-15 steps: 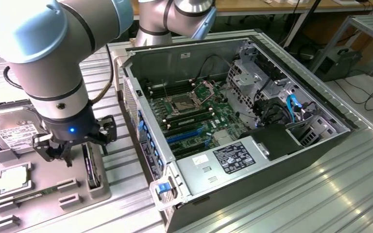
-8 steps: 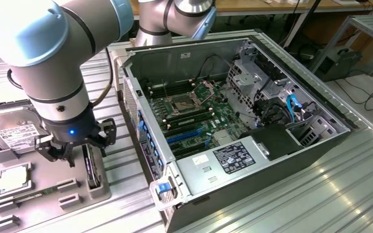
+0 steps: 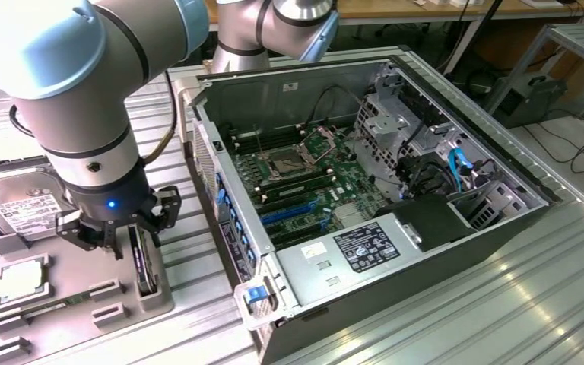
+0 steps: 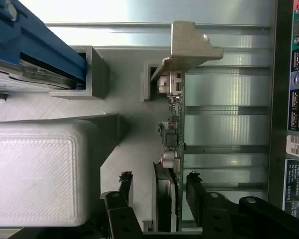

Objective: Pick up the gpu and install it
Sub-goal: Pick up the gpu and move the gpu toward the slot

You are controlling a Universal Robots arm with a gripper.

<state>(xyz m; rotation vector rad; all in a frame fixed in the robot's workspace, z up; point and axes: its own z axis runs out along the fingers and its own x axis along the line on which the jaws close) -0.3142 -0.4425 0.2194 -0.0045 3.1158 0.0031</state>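
1. Step in hand, by judgement: the pick, at the grasp stage; install not yet started.
2. gpu [image 3: 145, 266] standing on its long edge in a slot of the grey fixture tray [image 3: 79, 308], lower left of the exterior view; upright, not lifted; in the wrist view, silver end bracket [image 4: 189, 45] at the end far from the gripper, beside a tray pocket.
3. gripper [image 3: 130, 242] low over the tray, straddling the card; jaws apart; one black finger [image 4: 124, 186] on the cooler side with a visible gap; the other just beside the green board face, contact not certain; clamped on nothing.
4. Toward the exterior view's left: hard drive [image 3: 13, 205] and CPU chip [image 3: 23, 277]; both apart from the gripper, untouched.
5. Open computer case [image 3: 394, 304] on the counter [image 3: 520, 304], centre to right of the exterior view; motherboard [image 3: 318, 179] exposed; blue expansion slots [image 3: 294, 211] with no card seated.
6. Next move, as judged: calls for both fingers flat on the card's two faces; even squeeze, so no tilt in the slot; hold on cooler and board, away from the small parts near the bracket; any lift straight along the slot, no twist, given the bracket end close to its pocket.
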